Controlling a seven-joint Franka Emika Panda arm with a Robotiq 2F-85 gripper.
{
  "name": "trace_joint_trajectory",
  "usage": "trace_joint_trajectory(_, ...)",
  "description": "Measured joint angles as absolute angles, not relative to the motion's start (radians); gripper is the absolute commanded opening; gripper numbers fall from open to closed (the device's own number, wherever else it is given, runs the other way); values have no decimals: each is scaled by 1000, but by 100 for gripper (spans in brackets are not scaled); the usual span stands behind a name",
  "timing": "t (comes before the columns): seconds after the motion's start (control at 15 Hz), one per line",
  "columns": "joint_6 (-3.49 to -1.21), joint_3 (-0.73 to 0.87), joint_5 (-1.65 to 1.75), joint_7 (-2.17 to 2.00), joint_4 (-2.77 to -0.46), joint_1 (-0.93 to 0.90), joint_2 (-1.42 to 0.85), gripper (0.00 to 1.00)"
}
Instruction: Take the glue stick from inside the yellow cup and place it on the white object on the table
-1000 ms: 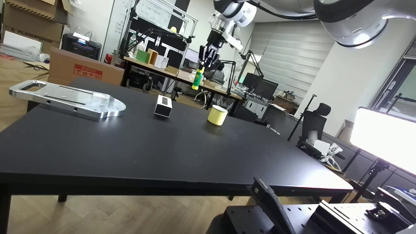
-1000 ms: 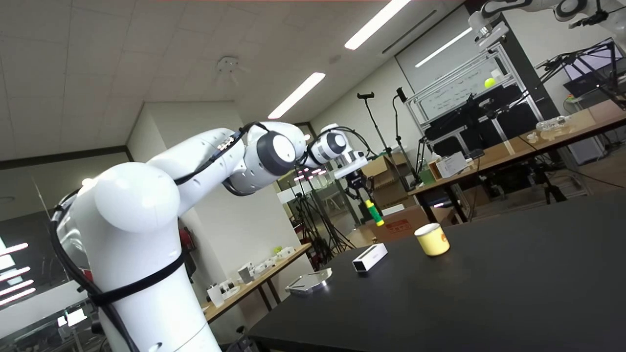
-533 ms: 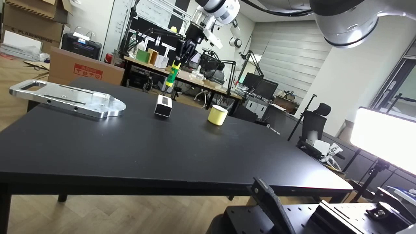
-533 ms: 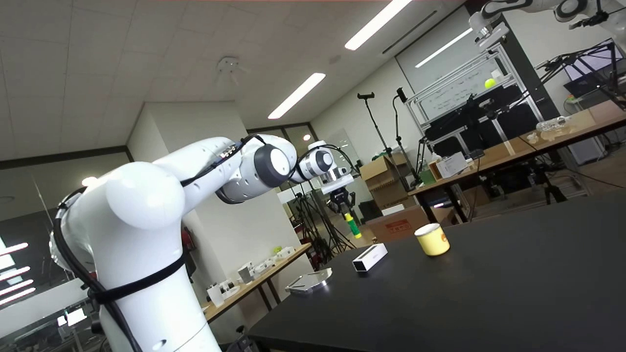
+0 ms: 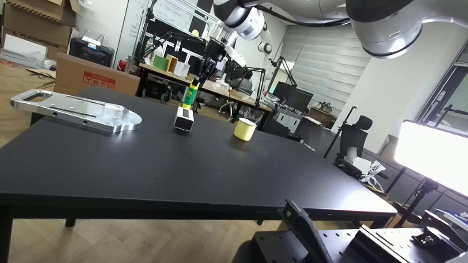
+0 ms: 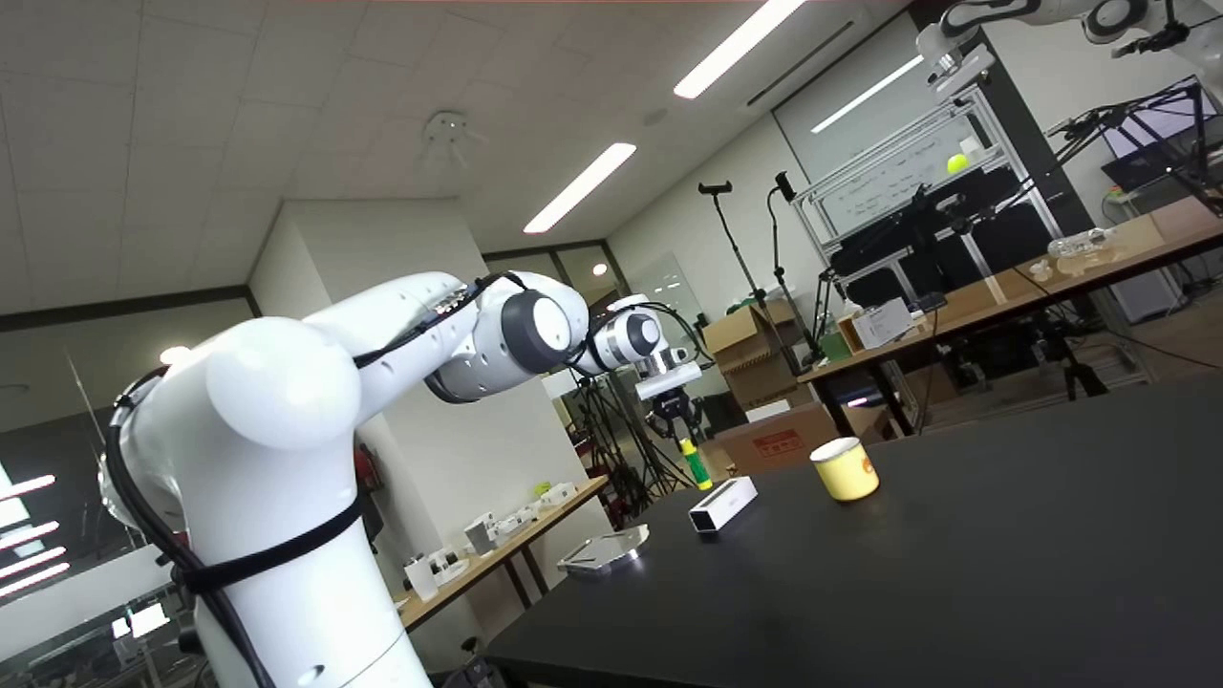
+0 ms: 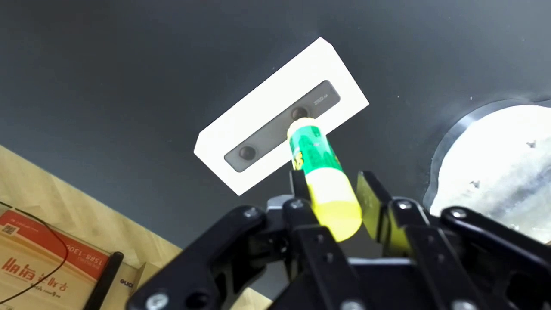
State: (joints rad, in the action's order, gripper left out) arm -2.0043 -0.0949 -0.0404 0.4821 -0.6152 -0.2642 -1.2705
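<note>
My gripper (image 7: 332,177) is shut on the yellow end of the green and yellow glue stick (image 7: 315,148), which points down. The white block (image 7: 262,107) has a dark panel with two lenses on its upper face and lies on the table under the stick. In both exterior views the stick (image 5: 190,95) (image 6: 697,464) hangs below my gripper (image 5: 196,81) (image 6: 682,432), its lower end close to the top of the block (image 5: 185,114) (image 6: 731,499). I cannot tell whether they touch. The yellow cup (image 5: 244,130) (image 6: 846,472) stands upright on the table, apart from the block.
A thick silver metal plate (image 5: 78,109) lies on the black table (image 5: 175,168) on the far side of the block from the cup; it also shows in the wrist view (image 7: 495,163). A cardboard box (image 5: 97,75) stands beyond the table's edge.
My gripper has carried the glue stick to the white block, then lowered it close to the block's top. Cup and block have not moved.
</note>
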Motion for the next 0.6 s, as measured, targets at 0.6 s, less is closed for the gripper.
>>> trace_joint_trajectory(0.6,-2107,-111,-44,550,-696,-235,-1271,8)
